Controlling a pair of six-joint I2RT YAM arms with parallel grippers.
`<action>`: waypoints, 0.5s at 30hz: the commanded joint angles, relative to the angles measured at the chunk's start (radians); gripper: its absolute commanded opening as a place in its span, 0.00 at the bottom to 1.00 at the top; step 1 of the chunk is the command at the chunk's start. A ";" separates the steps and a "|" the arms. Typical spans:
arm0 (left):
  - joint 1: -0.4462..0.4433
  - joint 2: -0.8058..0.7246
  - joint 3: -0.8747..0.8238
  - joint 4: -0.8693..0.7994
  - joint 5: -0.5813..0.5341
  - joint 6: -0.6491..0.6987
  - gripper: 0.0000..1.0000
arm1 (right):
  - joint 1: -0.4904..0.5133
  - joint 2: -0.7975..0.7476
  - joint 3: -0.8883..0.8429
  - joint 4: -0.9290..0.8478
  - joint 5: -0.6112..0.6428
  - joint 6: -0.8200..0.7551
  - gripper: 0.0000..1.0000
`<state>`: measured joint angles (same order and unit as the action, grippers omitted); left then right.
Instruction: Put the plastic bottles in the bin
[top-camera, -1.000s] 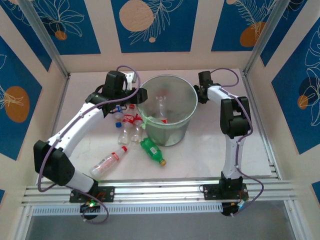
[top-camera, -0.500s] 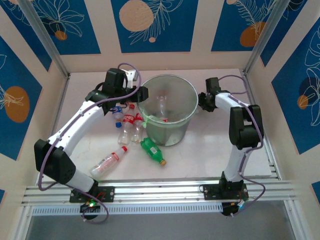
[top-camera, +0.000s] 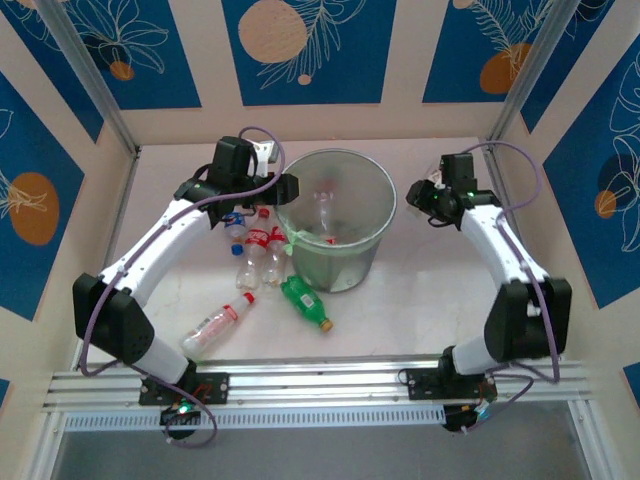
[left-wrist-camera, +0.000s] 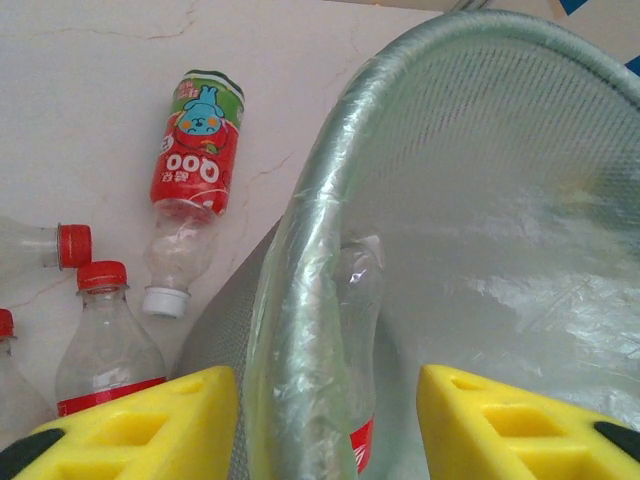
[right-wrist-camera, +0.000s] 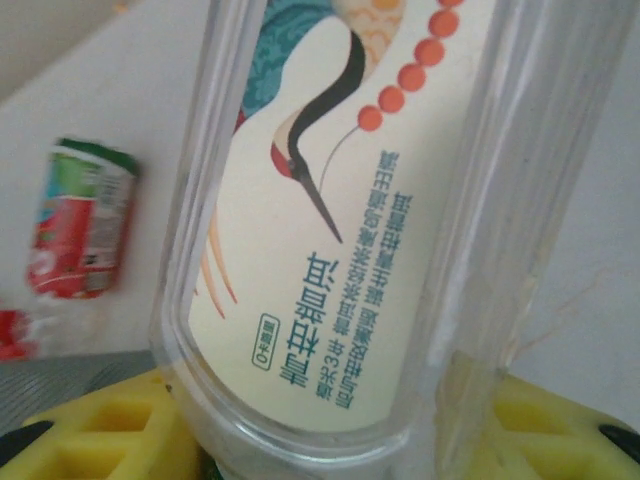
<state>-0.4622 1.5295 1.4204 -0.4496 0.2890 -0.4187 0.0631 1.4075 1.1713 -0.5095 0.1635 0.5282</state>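
Where the right tool (right-wrist-camera: 325, 428) pinches, a bottle (right-wrist-camera: 330, 200) sits between.

The bin (top-camera: 343, 265) is translucent pale green. At its lower left in the top view lies a green bottle (top-camera: 300, 298) with a yellow cap, and further left a clear bottle (top-camera: 215, 325) with a red label.

In the upper left of the left wrist view, a cartoon bottle (left-wrist-camera: 195, 165) has a red label, a blue figure, a green band and a white cap. Red-capped bottles (left-wrist-camera: 108, 340) sit at lower left.

The left fingers (left-wrist-camera: 140, 420) and right fingers (right-wrist-camera: 95, 425) are yellow.

The crane bottle (right-wrist-camera: 330, 220) is clear. Its cream label bears a black, white and teal crane, orange-red dots and teal lettering.

The wall panels (top-camera: 300, 55) are blue with pale leaf outlines and orange discs, framed in cream. The arms (top-camera: 160, 245) are white and black.
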 joint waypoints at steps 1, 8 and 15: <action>0.003 -0.004 0.005 0.033 0.039 -0.014 0.51 | 0.006 -0.126 0.063 -0.120 -0.045 -0.072 0.37; 0.004 -0.035 -0.052 0.082 0.064 -0.028 0.51 | 0.108 -0.261 0.188 -0.179 -0.091 -0.115 0.37; 0.004 -0.063 -0.083 0.094 0.055 -0.023 0.52 | 0.363 -0.194 0.319 -0.138 -0.110 -0.124 0.37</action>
<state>-0.4603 1.4960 1.3563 -0.3691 0.3161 -0.4397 0.3683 1.1755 1.4475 -0.6468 0.0841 0.4297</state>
